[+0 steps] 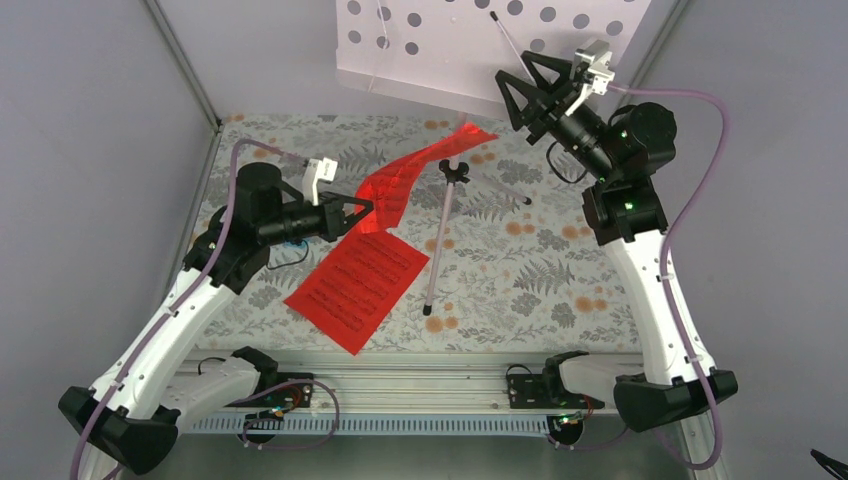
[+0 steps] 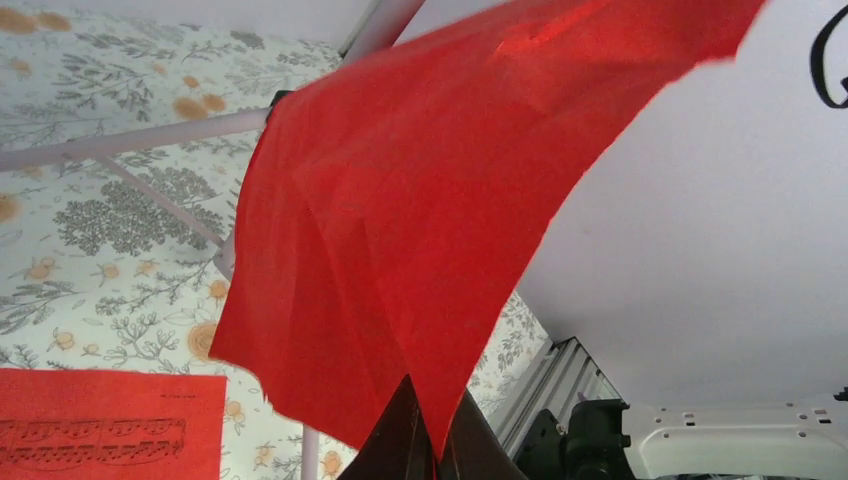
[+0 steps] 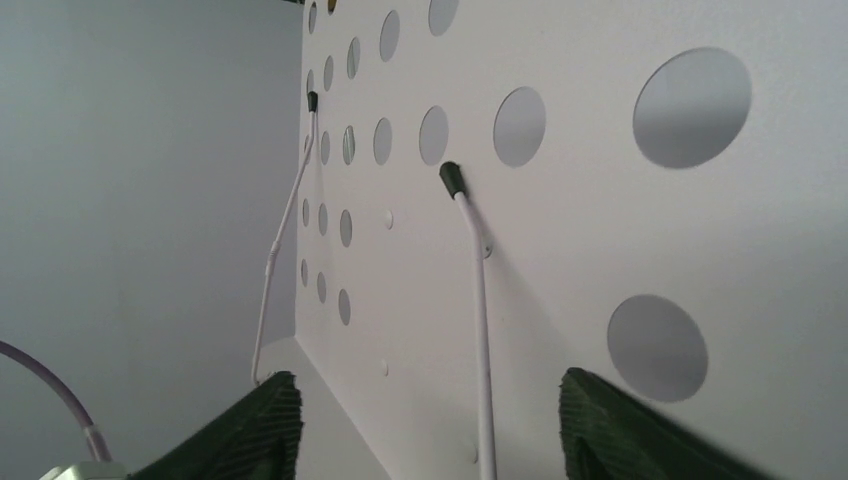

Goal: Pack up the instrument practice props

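At nine o'clock, left gripper [image 1: 365,208] clenches the limp, likely tearable red page [image 1: 410,170] by its corner; right gripper [image 1: 515,85], released, faces the stiff stand desk [image 1: 440,50].

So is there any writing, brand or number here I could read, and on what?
No readable words anywhere.
Flat red page on the table: note staves and a tiny heading, too small to read.
Held red page in the left gripper: nothing legible.
Black curl, left wrist view's top right corner: cut off, unreadable.
Music stand desk: holes only.
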`<state>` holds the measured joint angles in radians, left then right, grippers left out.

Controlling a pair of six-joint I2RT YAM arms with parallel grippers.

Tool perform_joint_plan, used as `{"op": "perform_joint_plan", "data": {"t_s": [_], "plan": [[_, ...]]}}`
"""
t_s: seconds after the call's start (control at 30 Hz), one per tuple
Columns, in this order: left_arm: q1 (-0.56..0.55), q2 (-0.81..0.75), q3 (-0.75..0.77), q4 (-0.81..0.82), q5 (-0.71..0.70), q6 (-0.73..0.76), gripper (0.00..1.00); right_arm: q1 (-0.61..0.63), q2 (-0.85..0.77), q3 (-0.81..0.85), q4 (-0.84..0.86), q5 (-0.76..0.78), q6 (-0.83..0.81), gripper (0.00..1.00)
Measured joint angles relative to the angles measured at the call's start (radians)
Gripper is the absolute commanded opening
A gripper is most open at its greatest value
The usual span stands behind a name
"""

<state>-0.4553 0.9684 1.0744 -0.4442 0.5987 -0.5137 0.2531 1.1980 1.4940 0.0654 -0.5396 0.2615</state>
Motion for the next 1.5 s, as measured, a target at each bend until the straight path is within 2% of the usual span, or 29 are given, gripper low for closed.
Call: {"op": "perform_joint_plan", "data": {"t_s": [0.13,0.3,0.6,0.9,1.43,1.5], "plan": [[0.005,-0.003,-0.018,-0.019,-0.011,0.0,0.02,0.001,-0.014,-0.002,-0.034,-0.005,-0.047,0.8],[0.015,-0.011,-0.119,-0.069,-0.022,-0.006,0.02,0.001,-0.054,-0.029,-0.044,0.012,-0.079,1.0],[0.047,0.003,-0.262,-0.189,-0.071,0.002,0.02,0.0,-0.175,-0.163,-0.031,0.084,-0.101,1.0],[0.084,0.182,-0.346,-0.227,-0.156,0.062,0.02,0.0,-0.258,-0.253,-0.022,0.164,-0.113,1.0],[0.112,0.385,-0.344,-0.24,-0.3,0.117,0.03,0.0,-0.378,-0.41,-0.034,0.338,-0.11,1.0],[0.113,0.386,-0.336,-0.249,-0.323,0.122,0.1,0.0,-0.392,-0.43,-0.025,0.357,-0.107,1.0]]}}
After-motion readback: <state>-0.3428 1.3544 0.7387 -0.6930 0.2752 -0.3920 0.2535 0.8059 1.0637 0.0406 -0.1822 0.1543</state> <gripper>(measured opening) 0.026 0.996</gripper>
